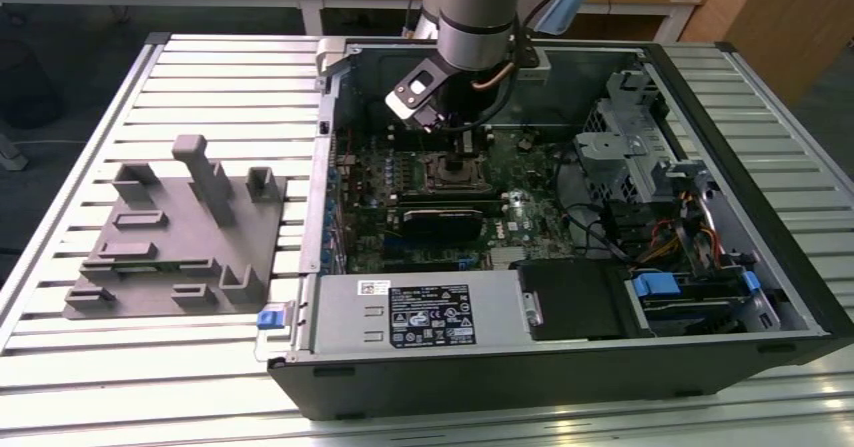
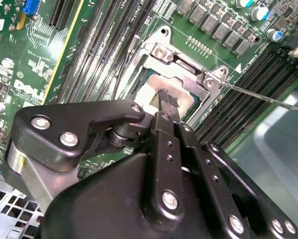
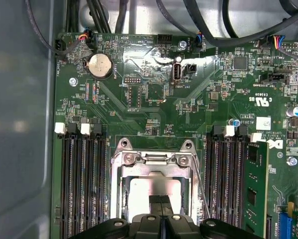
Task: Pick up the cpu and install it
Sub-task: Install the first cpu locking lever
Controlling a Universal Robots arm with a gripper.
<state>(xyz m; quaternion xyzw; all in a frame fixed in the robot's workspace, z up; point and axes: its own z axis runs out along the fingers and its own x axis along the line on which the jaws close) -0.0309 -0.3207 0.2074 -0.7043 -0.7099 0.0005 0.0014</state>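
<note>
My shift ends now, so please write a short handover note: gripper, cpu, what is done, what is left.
Gripper: shut, tips right over the cpu, holding nothing.
Cpu: lies flat in the socket on the board, silver top up.
Done: the cpu is picked up and set in the socket.
Left: seating is not confirmed. I cannot tell whether the tips touch the cpu.

Exterior view: off the arm, high up, angled down over the whole open computer case (image 1: 561,367) on the slatted table (image 1: 200,67). First wrist view: close, square above the motherboard (image 3: 154,99). Second wrist view: closer, oblique, looking past the gripper (image 2: 165,99). Both wrist views share the CPU socket (image 3: 154,159) (image 2: 181,57) and memory slots (image 3: 81,184) (image 2: 109,59).
</note>
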